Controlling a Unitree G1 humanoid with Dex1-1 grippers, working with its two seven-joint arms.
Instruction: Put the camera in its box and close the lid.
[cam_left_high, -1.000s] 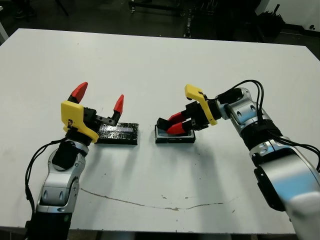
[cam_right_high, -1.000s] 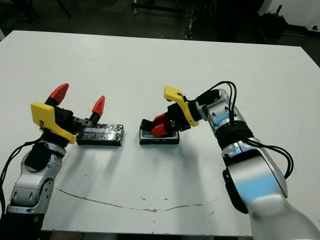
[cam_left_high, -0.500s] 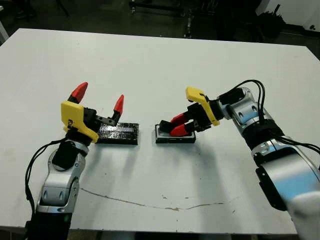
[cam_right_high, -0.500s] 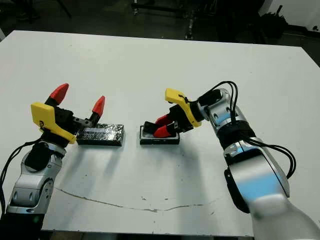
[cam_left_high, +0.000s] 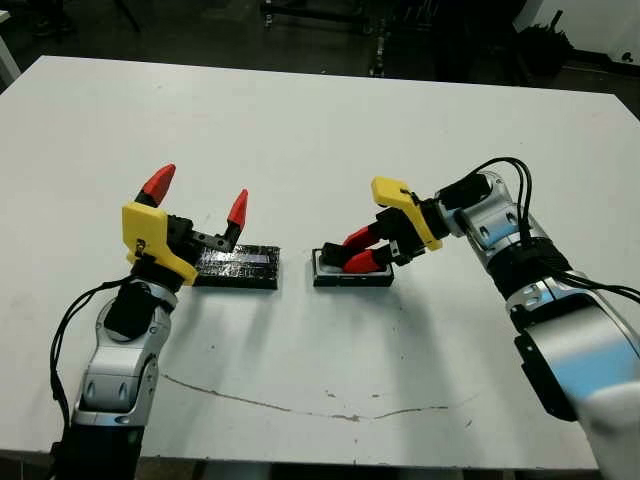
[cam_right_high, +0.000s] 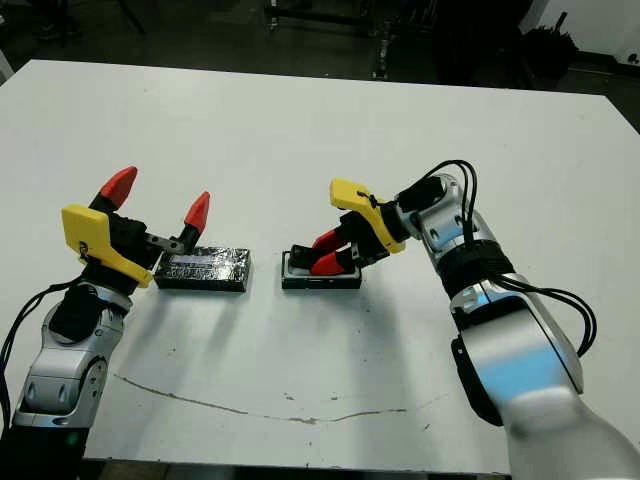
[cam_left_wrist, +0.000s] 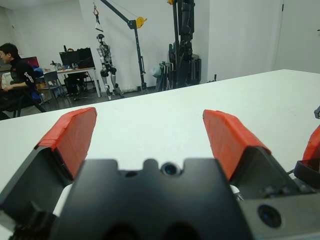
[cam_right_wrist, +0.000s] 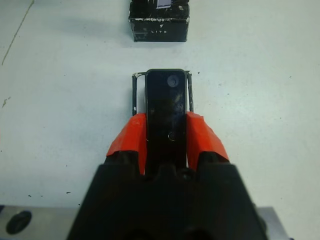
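My right gripper (cam_left_high: 355, 251) is shut on the camera (cam_right_wrist: 166, 107), a slim black bar held between its red fingers (cam_right_wrist: 128, 142). The camera lies lengthwise over the box (cam_left_high: 352, 274), a small black tray with a white lining, and its far end sits between the tray's side walls (cam_right_wrist: 135, 94). The lid (cam_left_high: 236, 267), a glossy black slab with a pale strip, lies flat on the table left of the box. Above the lid's left end my left gripper (cam_left_high: 199, 195) stands open, holding nothing.
The white table (cam_left_high: 320, 130) stretches wide behind both grippers. A thin dark scratch line (cam_left_high: 300, 405) runs along its near part. Beyond the table, in the left wrist view, a person (cam_left_wrist: 15, 65) sits among stands and equipment.
My right gripper has shifted slightly right and lowered the camera flatter onto the box. The left arm and the lid have not moved.
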